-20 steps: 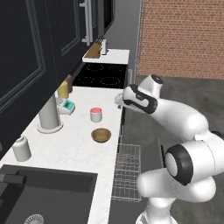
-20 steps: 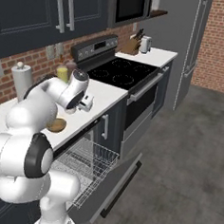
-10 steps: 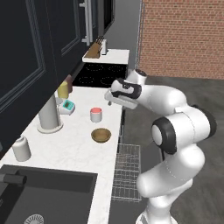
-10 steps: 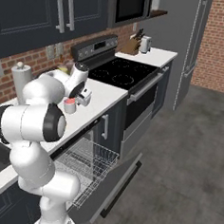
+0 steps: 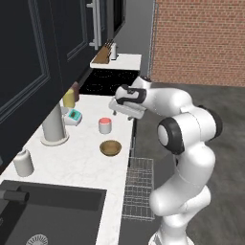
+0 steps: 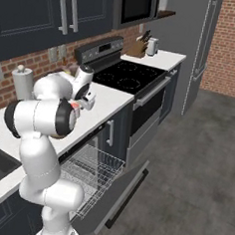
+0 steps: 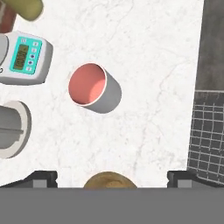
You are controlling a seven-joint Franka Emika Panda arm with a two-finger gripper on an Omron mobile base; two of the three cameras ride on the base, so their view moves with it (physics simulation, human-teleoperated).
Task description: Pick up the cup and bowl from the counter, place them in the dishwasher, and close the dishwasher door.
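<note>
Left to right across the counter (image 5: 81, 158):

- Far left by the sink: white round-topped jar (image 5: 23, 162). Not a target, well apart from the rest.
- Next: grey cylinder stand (image 5: 52, 128), then a small white kitchen scale (image 5: 73, 116) with a teal display, and a yellow jar (image 5: 70, 98) beyond it. All clutter to steer clear of.
- Cup (image 5: 105, 125) stands upright on bare marble, right of the scale, near the counter's front edge. Pink inside, white wall (image 7: 94, 89). Likely light, rigid, smooth-walled, so slip is the risk; best taken across the rim or mid-wall, fingers either side.
- Bowl (image 5: 110, 148) sits just nearer than the cup, apart from it, not touching. Brown wood, shallow: probably light and stiff, not fragile. Low profile leaves little wall, so a pinch over the rim, one finger inside and one outside, looks right.
- Gripper (image 5: 122, 108) hovers above and right of the cup, jaws spread wide, holding nothing.
- Dishwasher rack (image 5: 138, 188) pulled out, right of the counter edge, below the bowl; door down.
</note>
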